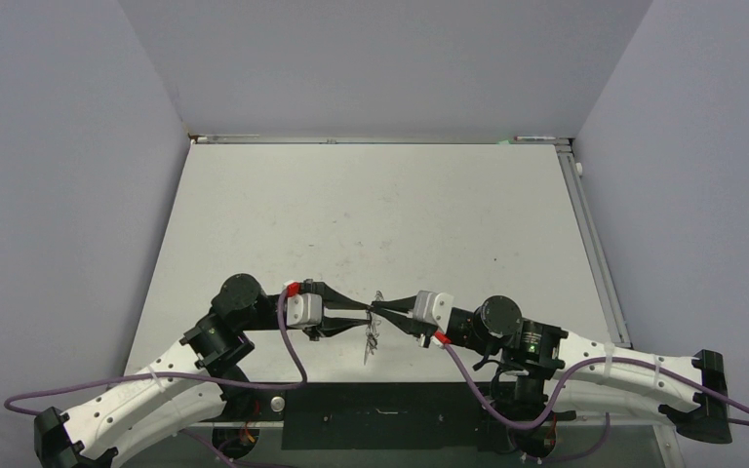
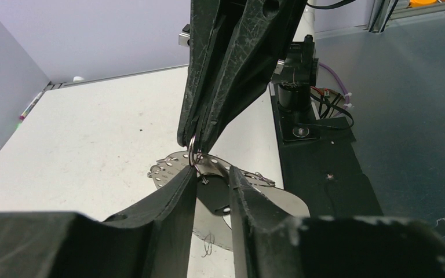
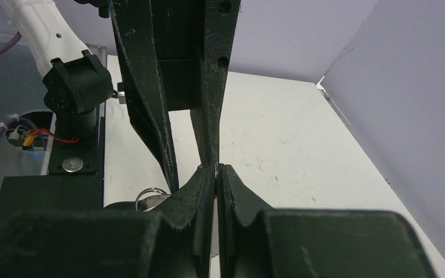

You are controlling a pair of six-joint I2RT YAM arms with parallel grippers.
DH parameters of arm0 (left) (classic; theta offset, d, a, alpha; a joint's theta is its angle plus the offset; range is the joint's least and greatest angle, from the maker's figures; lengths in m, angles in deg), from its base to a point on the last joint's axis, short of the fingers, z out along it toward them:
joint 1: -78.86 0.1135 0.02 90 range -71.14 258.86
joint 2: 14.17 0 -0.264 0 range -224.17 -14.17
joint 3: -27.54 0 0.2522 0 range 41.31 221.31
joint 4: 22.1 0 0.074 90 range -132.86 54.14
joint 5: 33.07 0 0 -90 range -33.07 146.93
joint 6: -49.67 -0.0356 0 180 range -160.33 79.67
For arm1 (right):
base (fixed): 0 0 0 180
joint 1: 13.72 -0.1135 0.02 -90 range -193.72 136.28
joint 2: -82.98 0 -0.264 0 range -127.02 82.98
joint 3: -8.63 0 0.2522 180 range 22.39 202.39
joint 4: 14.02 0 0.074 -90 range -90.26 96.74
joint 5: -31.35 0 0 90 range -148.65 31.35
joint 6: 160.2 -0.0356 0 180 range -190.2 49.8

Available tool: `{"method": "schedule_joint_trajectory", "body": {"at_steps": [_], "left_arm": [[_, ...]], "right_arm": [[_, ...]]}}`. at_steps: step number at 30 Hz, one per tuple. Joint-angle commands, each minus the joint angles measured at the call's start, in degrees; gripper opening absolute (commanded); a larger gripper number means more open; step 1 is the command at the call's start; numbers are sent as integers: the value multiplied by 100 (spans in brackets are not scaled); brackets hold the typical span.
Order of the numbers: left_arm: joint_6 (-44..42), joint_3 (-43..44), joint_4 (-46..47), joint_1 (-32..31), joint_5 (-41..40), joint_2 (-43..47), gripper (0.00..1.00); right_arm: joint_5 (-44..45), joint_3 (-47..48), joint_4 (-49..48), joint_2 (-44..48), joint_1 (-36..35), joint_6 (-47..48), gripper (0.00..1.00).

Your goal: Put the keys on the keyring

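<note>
In the top view my two grippers meet tip to tip above the table's near edge. My right gripper [image 1: 380, 310] is shut on the thin wire of the keyring [image 2: 192, 154], which hangs from its tips. Silvery pieces with small holes [image 2: 171, 165] and a black key head [image 2: 214, 200] dangle below. My left gripper [image 1: 361, 312] is narrowly open, and its left fingertip [image 2: 186, 176] touches the wire while the black head shows in the gap behind. In the right wrist view the wire [image 3: 215, 167] sits pinched between my pads. A small silver loop [image 3: 149, 193] shows to the left.
The white table [image 1: 380, 214] stretches away behind the grippers, with grey walls on three sides. A black strip [image 1: 390, 414] with the arm bases runs along the near edge. A metal rail [image 1: 595, 244] lines the right edge.
</note>
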Motion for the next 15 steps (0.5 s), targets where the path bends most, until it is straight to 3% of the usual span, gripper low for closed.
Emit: {"method": "schedule_joint_trajectory", "body": {"at_steps": [1,6,9,15], "left_arm": [[74,43,341,14,81,54,20],[44,65,285,13,-28,45,18],[11,69,236,17,-183,58,29],[-59,91,140,16,-451,121,31]], "right_arm": [[-217,83,-575,-92,23,-113,5],[-294,105,-581,-142,22,-131,5],[-349,128,-542,-140,22,-138,5],[-338,121,-493,-105,28,-141,5]]}}
